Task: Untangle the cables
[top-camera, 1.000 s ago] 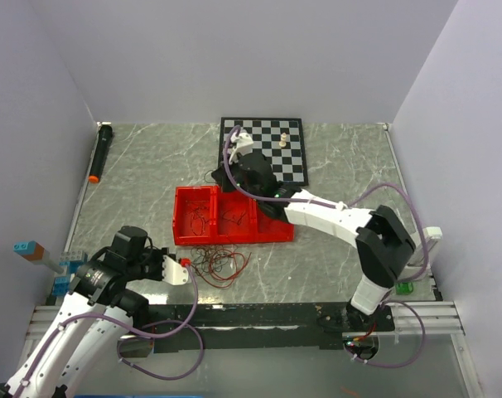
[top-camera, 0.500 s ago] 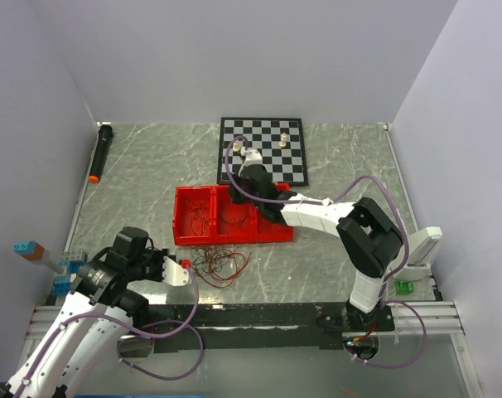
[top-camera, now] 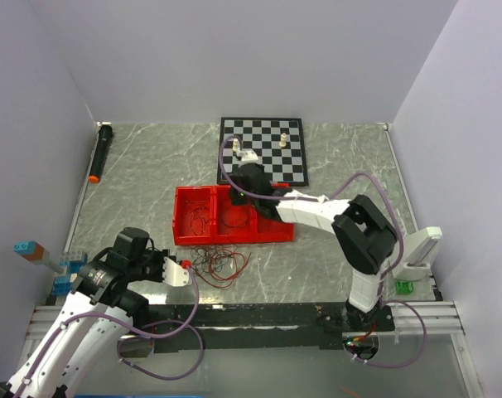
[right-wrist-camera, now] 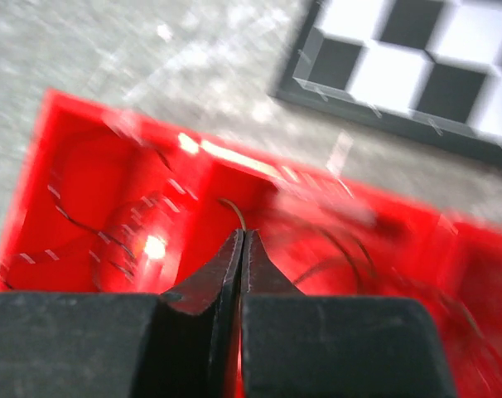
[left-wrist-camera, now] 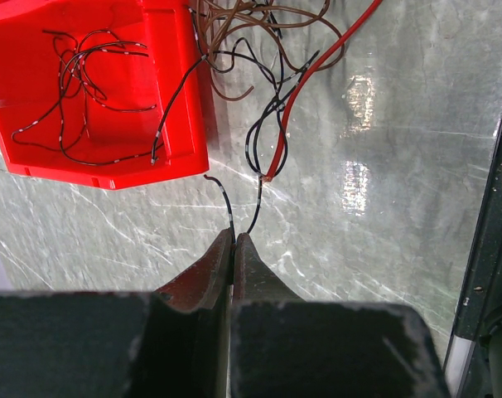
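Cables (top-camera: 220, 264) sprawl crosswise beside red bin (top-camera: 259, 237); left end effector (left-wrist-camera: 234, 240) and right end effector (right-wrist-camera: 240, 236) each pinch one strand tight.

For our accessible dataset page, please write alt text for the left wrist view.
The left gripper, shut, pinches a thin black wire of the cables tangled on a marble table; more black wires lie in a red tray.
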### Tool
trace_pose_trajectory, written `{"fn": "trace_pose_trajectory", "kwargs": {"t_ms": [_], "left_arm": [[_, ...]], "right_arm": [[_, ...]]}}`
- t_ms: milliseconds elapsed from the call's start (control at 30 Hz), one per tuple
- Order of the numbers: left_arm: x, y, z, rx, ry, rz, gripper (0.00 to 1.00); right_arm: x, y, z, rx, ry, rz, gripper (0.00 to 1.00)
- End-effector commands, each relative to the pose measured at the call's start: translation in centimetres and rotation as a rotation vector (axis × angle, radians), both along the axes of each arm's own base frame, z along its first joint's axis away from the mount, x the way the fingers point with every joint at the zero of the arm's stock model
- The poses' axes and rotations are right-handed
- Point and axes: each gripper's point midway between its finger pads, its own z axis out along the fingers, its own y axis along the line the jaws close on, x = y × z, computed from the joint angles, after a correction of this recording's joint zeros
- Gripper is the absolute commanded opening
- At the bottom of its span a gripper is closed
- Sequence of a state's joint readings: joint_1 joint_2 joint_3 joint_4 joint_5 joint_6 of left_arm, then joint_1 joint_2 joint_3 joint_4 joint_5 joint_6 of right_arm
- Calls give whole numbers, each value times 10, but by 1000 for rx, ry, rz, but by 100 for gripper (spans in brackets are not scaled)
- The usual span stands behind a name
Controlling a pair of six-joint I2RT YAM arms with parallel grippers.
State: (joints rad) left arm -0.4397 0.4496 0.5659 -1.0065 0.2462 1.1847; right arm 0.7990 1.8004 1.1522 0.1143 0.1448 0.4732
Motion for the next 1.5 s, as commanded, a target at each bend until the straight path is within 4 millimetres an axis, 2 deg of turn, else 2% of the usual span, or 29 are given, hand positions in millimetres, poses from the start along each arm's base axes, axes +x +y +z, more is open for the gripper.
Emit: {"fn": "trace_pose_trajectory", "kwargs": {"t_ms": [0,67,100,167,233,367,467,767,900,1067,1233,1367,1467], "left_arm": [[3,-5,22,-65,-97,-14,5],[4,-6,25,-69,-103,-14,5],[4,-7,26,-74,-105,-16,5],[6,-9,30,-84,-112,-16,5],[6,-10,31,-90,-116,-17,5],[4,-10,26,-89,-108,-26,5],[4,-10,24,-85,-110,-28,4],[4,-11,29,-98,-110,-25,4],[4,-13,27,-104,-109,-31,4],[5,-15,30,-120,-108,-24,5],[3,-12,27,-108,-104,-22,5],[3,-13,26,-110,-104,-22,4],[3,-12,25,-110,-102,-18,4]], "right_arm": [[13,41,20,25,-25,78,0],[15,49,19,12,-15,85,0],[16,50,18,6,-8,81,7],[15,49,20,1,-9,74,29],[12,43,23,-2,-13,57,41],[2,30,28,-10,-19,54,48],[-4,24,42,8,-36,60,54],[-20,0,98,55,-116,43,60],[-16,1,92,33,-108,41,59],[-6,11,67,7,-70,27,55],[8,16,51,-29,-78,3,54],[13,14,43,-61,-93,-8,52],[12,11,49,-80,-119,-10,47]]}}
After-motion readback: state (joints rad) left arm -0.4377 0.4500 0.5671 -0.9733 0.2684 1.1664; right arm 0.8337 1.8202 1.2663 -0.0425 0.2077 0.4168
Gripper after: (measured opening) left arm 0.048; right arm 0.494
